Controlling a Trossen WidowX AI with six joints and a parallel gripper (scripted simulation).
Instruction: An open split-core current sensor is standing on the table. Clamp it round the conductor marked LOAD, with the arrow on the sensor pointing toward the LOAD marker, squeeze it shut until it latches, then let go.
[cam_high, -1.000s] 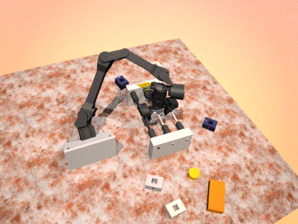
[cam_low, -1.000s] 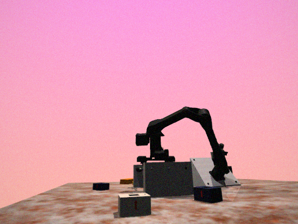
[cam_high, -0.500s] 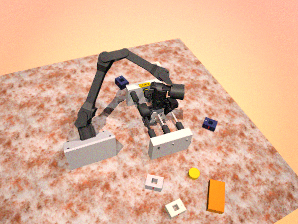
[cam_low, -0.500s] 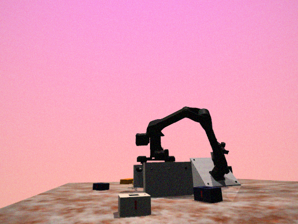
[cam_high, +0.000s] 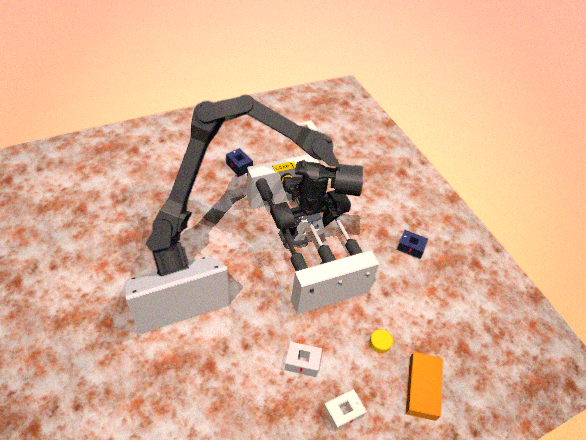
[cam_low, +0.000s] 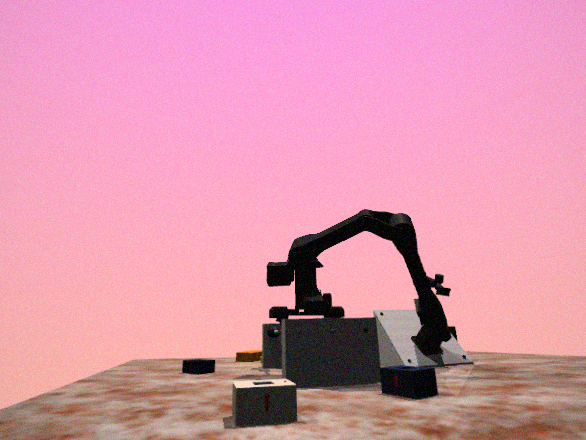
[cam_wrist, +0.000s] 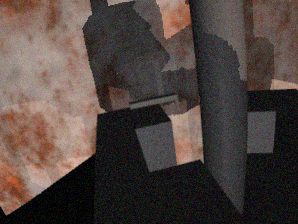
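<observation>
Squeezing, the gripper stood wide on the split-core current sensor, apparently at the middle conductor. Misaligned halves could've jammed the latch; arrow direction unreadable.

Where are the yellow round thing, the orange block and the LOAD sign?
yellow round thing (cam_high: 381, 340): top view, its flat top
orange block (cam_high: 425, 385) (cam_low: 248, 356): top view, its upper face; exterior view, its side
LOAD sign (cam_high: 284, 167): top view, its yellow face
</observation>
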